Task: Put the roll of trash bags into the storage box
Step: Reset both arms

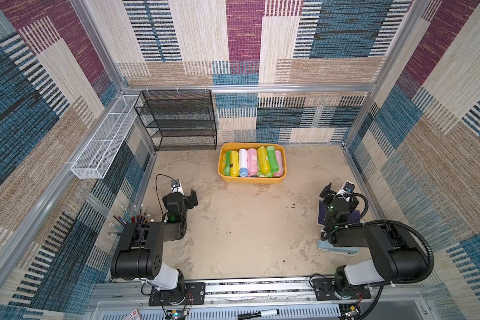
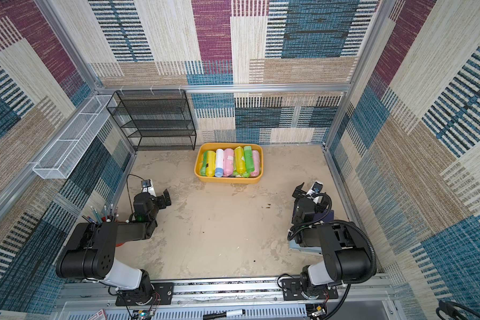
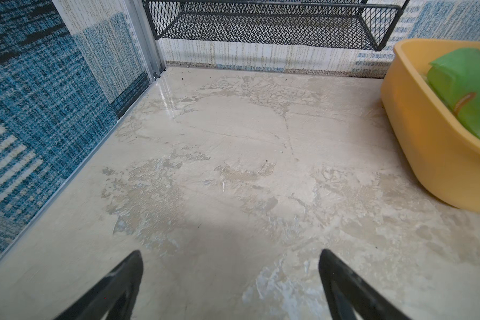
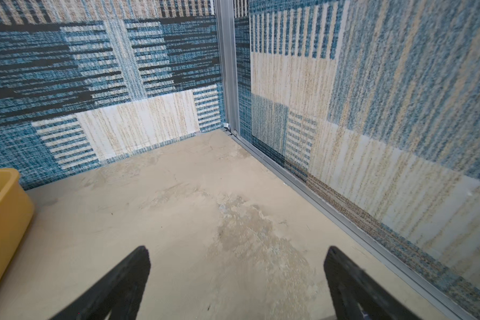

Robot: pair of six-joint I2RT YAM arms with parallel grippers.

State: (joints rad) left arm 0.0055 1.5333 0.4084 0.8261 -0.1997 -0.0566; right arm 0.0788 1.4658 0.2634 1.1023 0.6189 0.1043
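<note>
The rolls of trash bags (image 1: 251,162) lie side by side inside the storage box (image 1: 251,180), at the far middle of the counter (image 1: 233,235); no loose roll is seen outside it. On the left arm (image 1: 175,206) and right arm (image 1: 340,206) the jaws are spread and empty, well apart from the box. The placing appears done, so the packed rolls are best left undisturbed.

Bare tabletop (image 1: 233,227) fronts the roll-packed storage box (image 1: 251,179).
</note>
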